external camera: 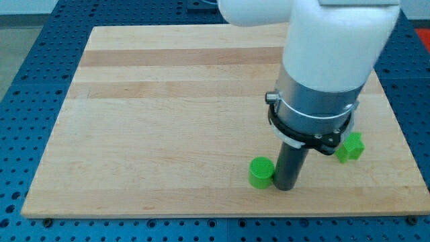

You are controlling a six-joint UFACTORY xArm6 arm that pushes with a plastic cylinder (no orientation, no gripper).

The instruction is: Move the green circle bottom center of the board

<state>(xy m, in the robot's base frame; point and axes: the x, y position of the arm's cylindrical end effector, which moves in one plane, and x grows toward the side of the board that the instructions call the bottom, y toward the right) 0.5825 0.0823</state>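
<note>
Green circle (261, 172): low cylindrical block, upright on the wooden board (168, 121), near the board's bottom edge and somewhat to the view's right of its middle. My tip (285, 187): lower end of the dark rod, standing on the board just beside the green circle on its right side, touching it or nearly so; the exact contact cannot be made out. No claw is fitted, so there is no opening or grasp to report; the rod only bears against the block's side. Green star (349, 146): partly hidden behind the arm's white and grey body (322, 74), near the board's right edge, apart from the circle. Other blocks in the right-hand column are hidden by the arm.
</note>
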